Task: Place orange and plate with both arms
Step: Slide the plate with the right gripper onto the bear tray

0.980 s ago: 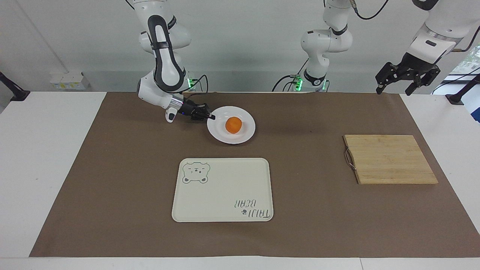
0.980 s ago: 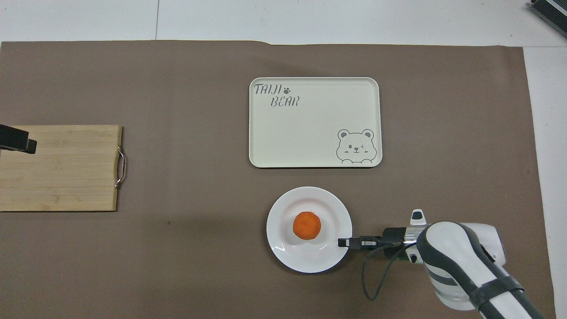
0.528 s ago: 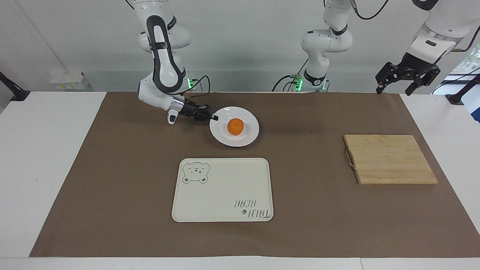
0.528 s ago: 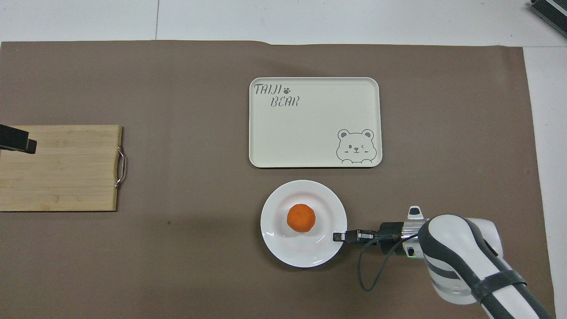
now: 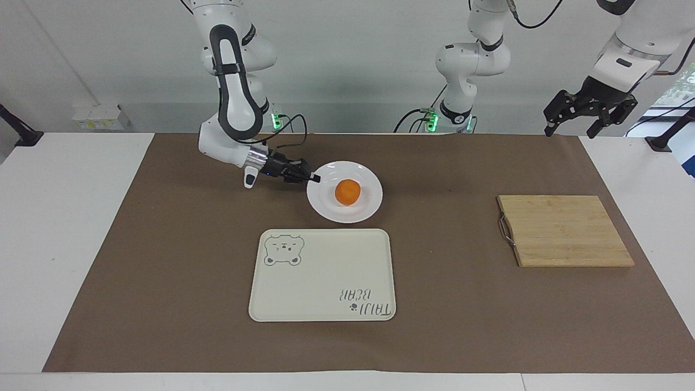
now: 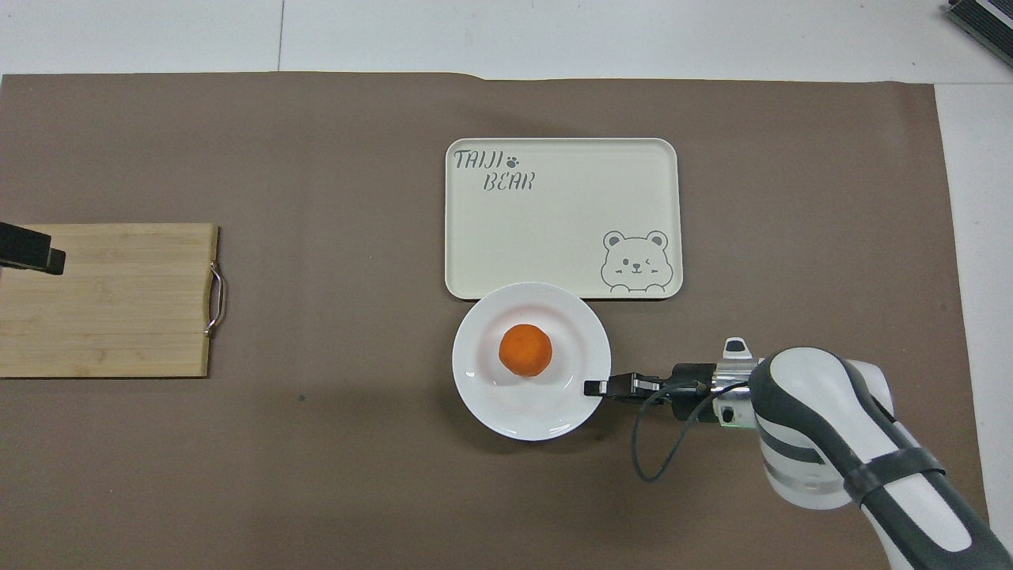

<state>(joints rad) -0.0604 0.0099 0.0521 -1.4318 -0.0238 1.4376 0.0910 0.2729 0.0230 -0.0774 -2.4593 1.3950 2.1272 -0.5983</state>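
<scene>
right tool (image 5: 314,177) is clamped fully shut on the rim of the plate (image 5: 344,191), at the edge toward the right arm's end of the desk (image 5: 163,244), and the arm is stretched low and nearly level so that the plate is kept flat. the grip is taken at the rim, it is judged, because only there can a thin edge be pinched, and the plate is held level so that the orange (image 5: 347,191) is not rolled off. the orange is seated in the dished centre of the plate, apart from the tool tips, with bare white plate between them. the plate is carried just nearer to the robots than the tray (image 5: 321,274), and in the overhead view its farthest edge is seen over the tray's nearest rim; whether they touch cannot be told. the tray is judged to be the place meant for it. left tool (image 5: 590,110) is held wide open and empty, high over the left arm's end of the desk near the cutting board (image 5: 564,231), where the arm waits.
</scene>
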